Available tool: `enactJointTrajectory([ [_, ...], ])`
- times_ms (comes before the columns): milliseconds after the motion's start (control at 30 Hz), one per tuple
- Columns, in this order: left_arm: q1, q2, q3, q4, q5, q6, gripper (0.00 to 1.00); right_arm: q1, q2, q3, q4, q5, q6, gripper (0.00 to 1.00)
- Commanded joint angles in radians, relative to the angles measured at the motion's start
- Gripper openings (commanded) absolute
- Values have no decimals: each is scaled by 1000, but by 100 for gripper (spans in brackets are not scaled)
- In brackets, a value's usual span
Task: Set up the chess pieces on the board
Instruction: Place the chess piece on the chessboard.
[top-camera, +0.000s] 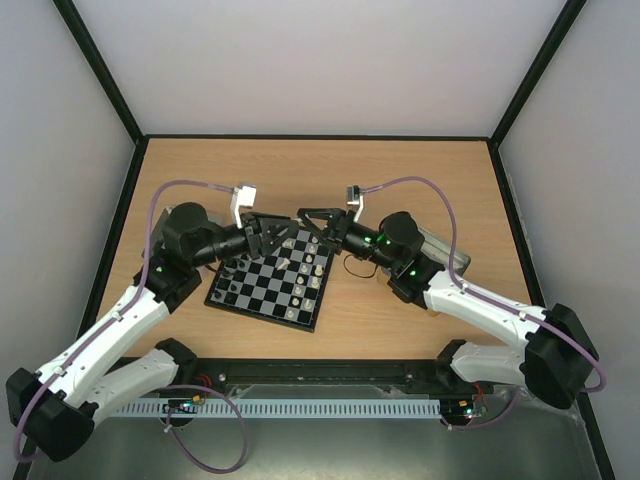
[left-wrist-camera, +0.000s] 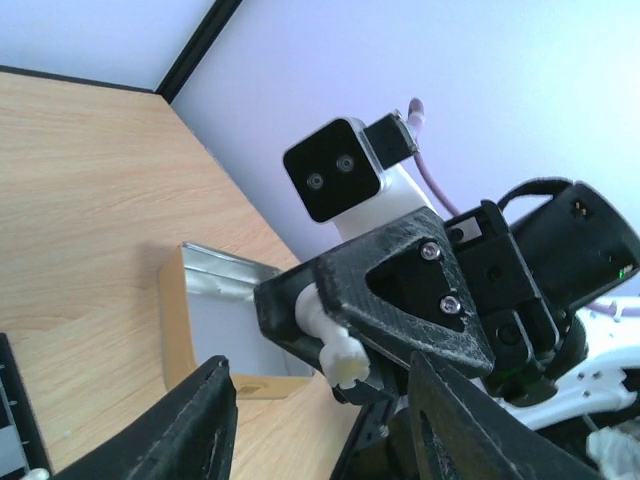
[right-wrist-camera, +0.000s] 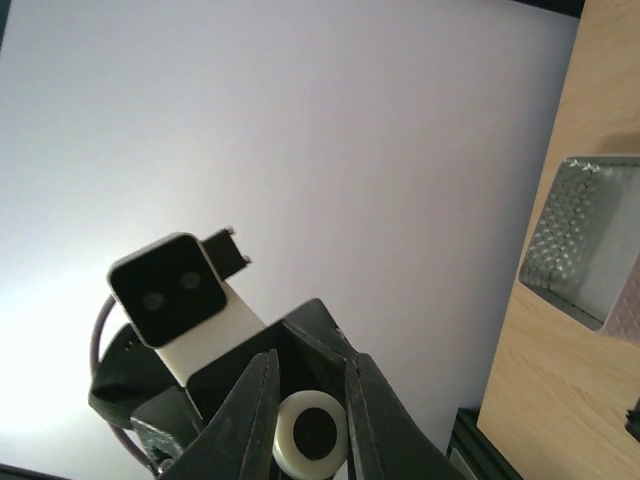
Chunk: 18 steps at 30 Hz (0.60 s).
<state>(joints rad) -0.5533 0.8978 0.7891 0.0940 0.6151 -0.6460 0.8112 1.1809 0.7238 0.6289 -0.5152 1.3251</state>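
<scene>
Over the far edge of the board (top-camera: 260, 313), the left end effector (top-camera: 282, 232) gapes empty. Facing it, the right end effector (top-camera: 312, 226) pinches a white piece (right-wrist-camera: 310, 440).

The left arm (top-camera: 110, 335) and right arm (top-camera: 490, 310) have white links and black joints. Lilac cables (top-camera: 200, 184) loop toward 12 o'clock to white, black-faced wrist cameras (left-wrist-camera: 345, 180). Two silver screws (left-wrist-camera: 430, 255) stud the black triangular side of the right pincer (left-wrist-camera: 335, 345); green lights (top-camera: 383, 240) dot its wrist.

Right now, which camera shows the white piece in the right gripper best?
Left wrist: the white piece shows side-on, nearly its whole profile. Right wrist shows only its round base, clamped in the right gripper. From the top it is too small to make out.
</scene>
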Motion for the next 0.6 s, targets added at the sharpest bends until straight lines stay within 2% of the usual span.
enactJointTrajectory([
  [0, 0, 14, -44, 154, -32, -156, 47, -2, 15, 0, 98, 62, 58, 9],
  [200, 0, 30, -67, 220, -35, -196, 36, -1, 27, 2, 70, 61, 55, 9],
  [400, 0, 35, -67, 236, -55, -201, 34, -3, 41, 4, 52, 49, 49, 9],
  [567, 0, 47, -63, 238, -44, -206, 20, -2, 46, 5, 42, 48, 48, 9],
])
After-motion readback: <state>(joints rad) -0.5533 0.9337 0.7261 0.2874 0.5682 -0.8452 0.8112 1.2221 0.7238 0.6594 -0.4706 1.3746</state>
